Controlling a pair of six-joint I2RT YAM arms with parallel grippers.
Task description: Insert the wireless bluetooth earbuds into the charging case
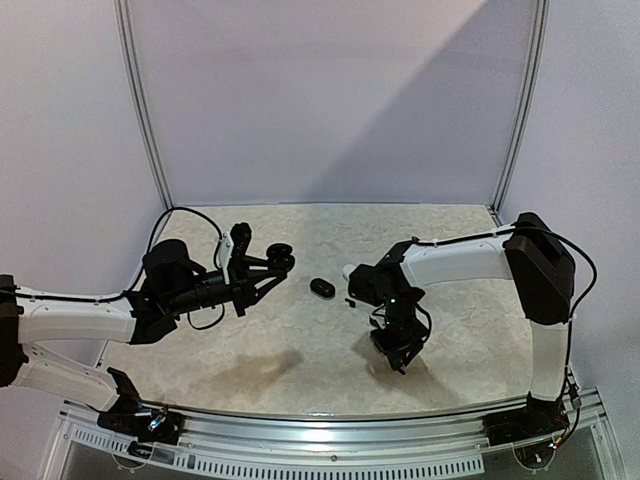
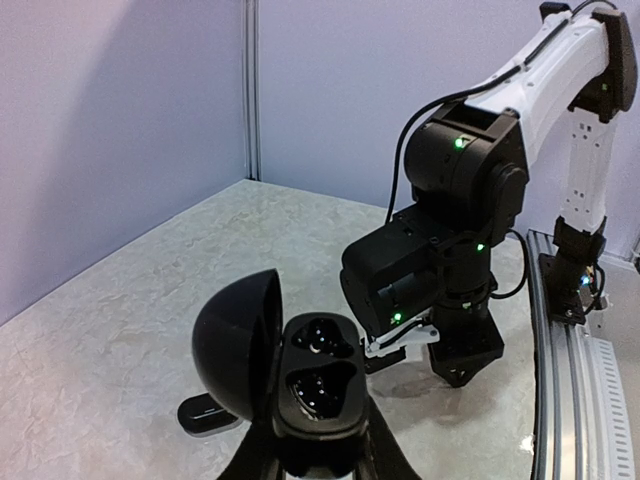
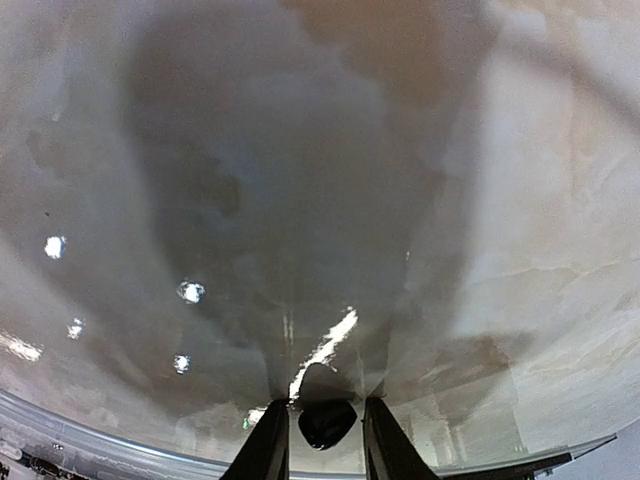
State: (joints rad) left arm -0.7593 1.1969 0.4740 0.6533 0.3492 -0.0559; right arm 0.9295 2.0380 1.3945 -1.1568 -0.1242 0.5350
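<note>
right claw (image 3: 325, 412) is closing around a black earbud (image 3: 325, 425), likely light and slick, best gripped across its body; left claw (image 2: 320, 462), at nine o'clock, clamps the charging case (image 2: 320, 388).

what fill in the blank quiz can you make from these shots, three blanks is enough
1. The left gripper is shut on a black charging case whose lid is ____.
2. The right gripper is closing around a small earbud coloured ____.
3. In the top view, a second case lies on the table ____ the two grippers.
Missing words: open; black; between.
</note>
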